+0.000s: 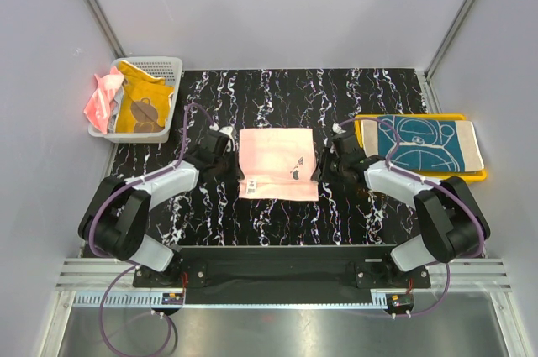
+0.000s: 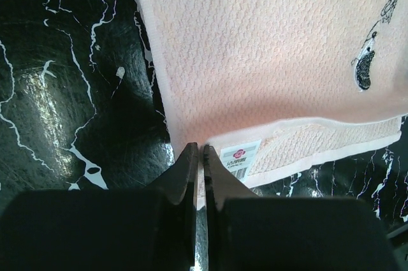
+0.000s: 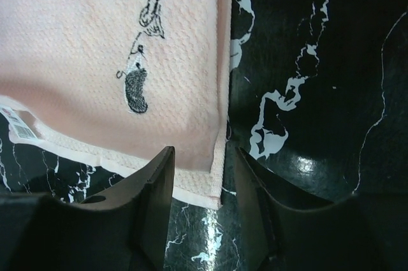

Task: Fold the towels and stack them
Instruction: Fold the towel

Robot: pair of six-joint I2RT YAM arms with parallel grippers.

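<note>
Lying flat at the middle of the black marbled table point(image 1: 370, 214), the pale peach towel point(image 1: 277, 162) shows a second layer peeking out along its near edge, beside a small label point(image 2: 239, 156) too tiny to read. The left claw point(image 2: 199, 151) is pinched almost closed on the towel's near-left corner, with a sliver of peach cloth between its fingers. The right claw point(image 3: 204, 153) is spread open, straddling the near-right corner just below an embroidered motif point(image 3: 137, 86). From above, both sets of fingertips are visible at the towel's side edges. On the right, the teal-and-cream towel point(image 1: 420, 143) covers the yellow tray point(image 1: 420, 117), its near edge partly masked by the right arm. Far left, the white mesh basket point(image 1: 151, 60) holds the crumpled orange-yellow bear towel point(image 1: 145, 109), and the coral pink towel point(image 1: 102, 97) hangs over its left rim.
</note>
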